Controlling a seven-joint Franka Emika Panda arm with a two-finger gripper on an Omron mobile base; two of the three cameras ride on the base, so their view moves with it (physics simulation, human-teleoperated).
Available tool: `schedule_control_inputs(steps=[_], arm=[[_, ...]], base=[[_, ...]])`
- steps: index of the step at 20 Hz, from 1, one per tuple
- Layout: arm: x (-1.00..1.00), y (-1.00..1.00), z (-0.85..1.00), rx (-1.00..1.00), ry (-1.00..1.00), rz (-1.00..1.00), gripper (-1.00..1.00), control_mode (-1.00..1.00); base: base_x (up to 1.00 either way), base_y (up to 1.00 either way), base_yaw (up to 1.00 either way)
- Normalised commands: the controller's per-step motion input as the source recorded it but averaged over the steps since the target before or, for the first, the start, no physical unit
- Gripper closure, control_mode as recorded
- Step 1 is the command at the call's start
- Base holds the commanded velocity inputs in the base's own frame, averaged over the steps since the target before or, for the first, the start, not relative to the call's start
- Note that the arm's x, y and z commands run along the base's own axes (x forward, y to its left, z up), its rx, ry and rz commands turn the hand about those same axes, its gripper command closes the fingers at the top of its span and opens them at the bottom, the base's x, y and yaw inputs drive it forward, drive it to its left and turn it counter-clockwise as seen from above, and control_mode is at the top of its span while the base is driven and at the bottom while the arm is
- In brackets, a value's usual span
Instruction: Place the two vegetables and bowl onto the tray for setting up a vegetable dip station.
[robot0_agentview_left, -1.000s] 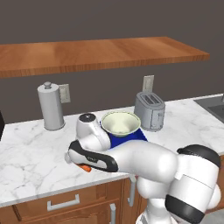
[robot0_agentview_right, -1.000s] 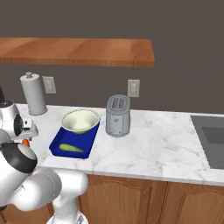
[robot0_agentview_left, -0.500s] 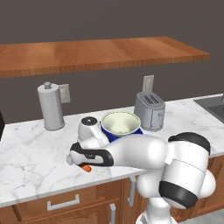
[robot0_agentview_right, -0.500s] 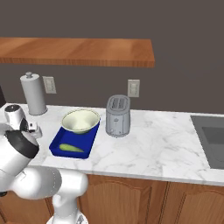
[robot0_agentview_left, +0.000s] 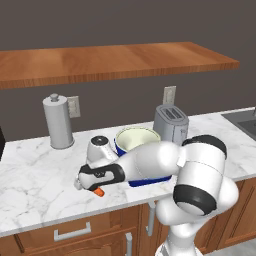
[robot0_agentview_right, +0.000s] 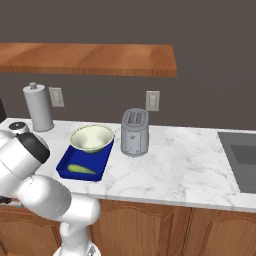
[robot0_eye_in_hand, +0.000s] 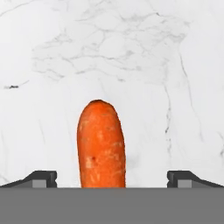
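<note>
since the earlier frames your arm has shifted only a little, and the gripper (robot0_eye_in_hand: 112, 179) still sits low over the carrot (robot0_eye_in_hand: 101, 144) on the marble counter (robot0_eye_in_hand: 131, 57), much where it was before. you see the carrot in the hand view lying between the two dark fingertips (robot0_eye_in_hand: 41, 178), which stand spread wide on either side of it with a clear gap each way; nothing is pinched. in the left base view the carrot's orange end (robot0_agentview_left: 98, 191) pokes out just under the hand, on the counter to the left of the blue tray (robot0_agentview_left: 142, 181). the bowl (robot0_agentview_right: 92, 138) already rests on the tray's far end and the cucumber (robot0_agentview_right: 81, 169) lies on its near part, so you are on the last item. next, you likely need to settle a little lower so the pads straddle the carrot's middle, close across its narrow width, lift, then carry it right to bare tray floor beside the cucumber.
</note>
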Motion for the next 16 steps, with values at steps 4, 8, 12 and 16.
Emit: schedule_control_inputs(steps=[4,8,12,16], arm=[[0.02,0.17,-0.11,0.0,0.0,0.04,-1.0,-1.0],[0.03,0.15,-0.09,0.0,0.0,0.03,-1.0,-1.0],[0.01,0.07,-0.12,0.0,0.0,0.0,1.0,-1.0],[0.04,0.02,-0.15,0.0,0.02,0.0,1.0,-1.0]], base=[[0.0,0.0,0.0],[0.0,0.0,0.0],[0.0,0.0,0.0],[0.0,0.0,0.0]])
